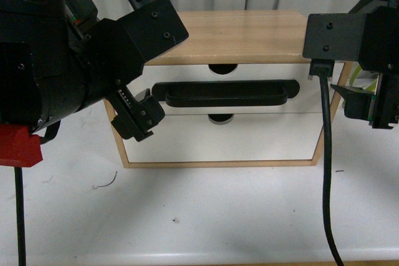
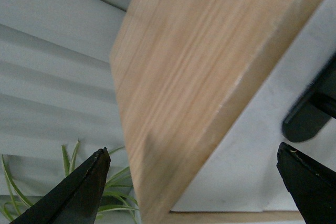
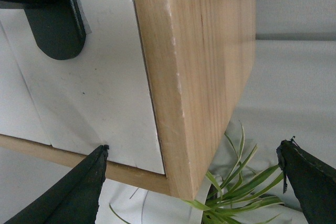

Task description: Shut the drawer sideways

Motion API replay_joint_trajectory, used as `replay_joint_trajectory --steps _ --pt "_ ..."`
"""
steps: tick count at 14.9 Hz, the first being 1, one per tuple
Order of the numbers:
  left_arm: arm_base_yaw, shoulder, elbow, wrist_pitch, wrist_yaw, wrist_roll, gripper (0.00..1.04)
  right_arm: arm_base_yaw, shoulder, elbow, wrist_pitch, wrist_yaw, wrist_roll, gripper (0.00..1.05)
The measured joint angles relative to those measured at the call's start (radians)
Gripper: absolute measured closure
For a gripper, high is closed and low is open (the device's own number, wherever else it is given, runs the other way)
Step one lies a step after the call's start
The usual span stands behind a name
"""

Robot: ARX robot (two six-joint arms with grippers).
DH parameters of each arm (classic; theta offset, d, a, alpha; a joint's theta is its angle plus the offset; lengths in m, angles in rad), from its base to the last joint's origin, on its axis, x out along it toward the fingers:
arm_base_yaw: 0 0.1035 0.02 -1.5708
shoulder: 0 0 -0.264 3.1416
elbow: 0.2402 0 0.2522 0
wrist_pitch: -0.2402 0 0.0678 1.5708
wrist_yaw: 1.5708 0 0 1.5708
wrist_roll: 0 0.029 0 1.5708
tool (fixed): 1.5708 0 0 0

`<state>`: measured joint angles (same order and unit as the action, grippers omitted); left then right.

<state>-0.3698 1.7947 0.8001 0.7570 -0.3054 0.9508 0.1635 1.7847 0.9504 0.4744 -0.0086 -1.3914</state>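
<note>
White-fronted and smooth, the drawer (image 1: 262, 74) sits in the upper slot of the small wooden cabinet (image 1: 237, 32). Its long black bar handle (image 1: 221, 93), rounded at both ends, runs across the panel, with a half-round notch (image 1: 222, 67) cut into the top edge. In the wrist views the panel lies about level with the cabinet's front edge. I cannot tell whether any gap is left.

Just under it in the same cabinet is a plain white drawer front (image 1: 237, 141) with no handle. The cabinet is pale, straight-grained timber with a flat top and square corners.

The left gripper (image 1: 143, 116) hangs at the cabinet's left end, close to the handle's tip, jaws released. Its dark tapered fingertips (image 2: 86, 184) are spread wide, with the cabinet's wooden side seen between them.

The right gripper (image 1: 366, 107) is by the cabinet's right end, jaws also released, its fingertips (image 3: 79, 192) well apart and gripping nothing.

A spiky green plant (image 3: 236, 182) shows beside the cabinet's right side, pale pleated curtain (image 2: 52, 51) behind the cabinet, and a matte white tabletop (image 1: 218, 216) beneath it. A black cable (image 1: 325, 154) drapes down in front of the cabinet's right edge.
</note>
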Motion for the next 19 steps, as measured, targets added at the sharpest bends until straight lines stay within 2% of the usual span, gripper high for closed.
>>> replay_joint_trajectory --steps 2,3,4,5,7,9,10,14,16,17,18,19 --pt "-0.014 -0.018 -0.014 -0.011 0.0 -0.017 0.07 0.007 -0.026 -0.001 -0.018 0.007 0.027 0.06" --pt "-0.023 -0.076 -0.077 0.001 0.013 -0.056 0.07 0.008 -0.104 -0.037 -0.007 -0.001 0.103 0.06" --pt "-0.008 -0.199 -0.179 0.027 0.019 -0.174 0.07 0.006 -0.273 -0.134 -0.035 -0.067 0.311 0.06" --pt "0.014 -0.272 -0.229 0.048 0.012 -0.261 0.07 0.003 -0.351 -0.194 -0.039 -0.115 0.455 0.06" --pt "0.102 -0.458 -0.343 0.002 -0.012 -0.5 0.07 -0.03 -0.5 -0.319 -0.047 -0.184 0.769 0.06" --pt "0.146 -0.539 -0.393 -0.046 -0.008 -0.61 0.07 -0.049 -0.559 -0.365 -0.023 -0.207 0.874 0.06" --pt "0.177 -0.59 -0.424 -0.078 -0.003 -0.669 0.07 -0.063 -0.61 -0.396 -0.014 -0.223 0.977 0.06" --pt "0.243 -0.704 -0.478 -0.164 0.013 -0.787 0.07 -0.088 -0.694 -0.443 -0.005 -0.237 1.099 0.06" --pt "0.356 -0.903 -0.542 -0.321 0.056 -0.948 0.07 -0.132 -0.821 -0.519 -0.012 -0.249 1.292 0.06" --pt "0.431 -1.026 -0.574 -0.415 0.089 -1.014 0.07 -0.155 -0.879 -0.573 0.024 -0.209 1.344 0.1" --pt "0.517 -1.151 -0.6 -0.517 0.137 -1.062 0.07 -0.16 -0.942 -0.638 0.056 -0.092 1.358 0.2" --pt "0.59 -1.248 -0.615 -0.6 0.185 -1.088 0.07 -0.165 -0.986 -0.678 0.048 -0.04 1.363 0.26"
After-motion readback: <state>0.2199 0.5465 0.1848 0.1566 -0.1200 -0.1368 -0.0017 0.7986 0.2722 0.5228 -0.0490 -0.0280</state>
